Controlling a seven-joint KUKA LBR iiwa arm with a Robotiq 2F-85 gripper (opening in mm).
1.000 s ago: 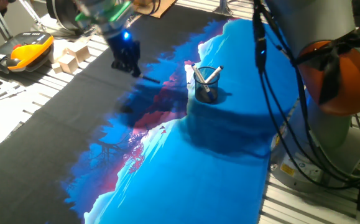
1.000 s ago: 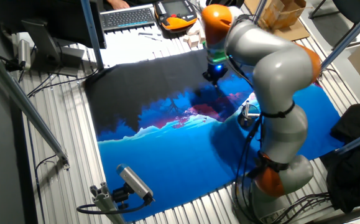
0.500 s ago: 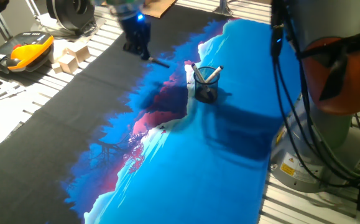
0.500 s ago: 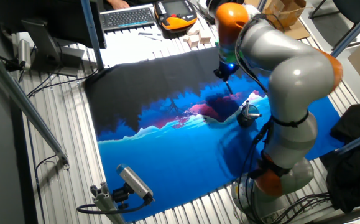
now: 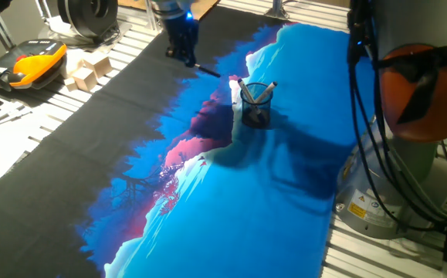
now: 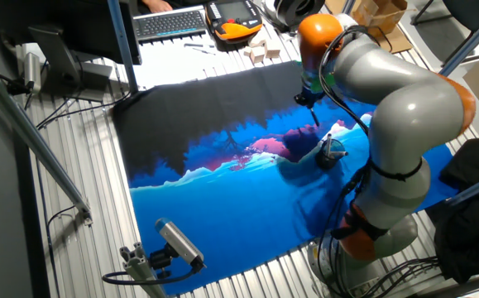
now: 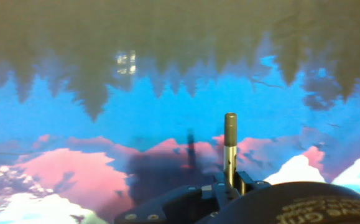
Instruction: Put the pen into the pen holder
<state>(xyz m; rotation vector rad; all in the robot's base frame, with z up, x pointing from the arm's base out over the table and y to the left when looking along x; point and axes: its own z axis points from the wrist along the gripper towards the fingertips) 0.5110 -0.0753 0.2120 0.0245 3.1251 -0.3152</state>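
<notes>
Gripper [image 5: 183, 52] has the pen [image 7: 230, 149] pinched and has swung a lot closer to the pen holder [image 5: 256, 104], up off the mat [image 5: 231, 201] now. Just needs lining up over the rim.

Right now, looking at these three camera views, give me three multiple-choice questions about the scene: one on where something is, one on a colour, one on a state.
1. Where is the pen?
A. Lying on the cloth
B. In the hand's grip, above the cloth
C. Standing in the pen holder

2. What colour is the cloth at its edge beside the wooden blocks?
A. Black
B. Yellow
C. White

3. What does the pen holder contain?
A. Nothing
B. Wooden blocks
C. Pale pens

Answers: 1 B, the hand view shows the pen sticking out from between the fingers. 2 A, the cloth there is plain black. 3 C, whitish pens lean inside the mesh cup.
</notes>
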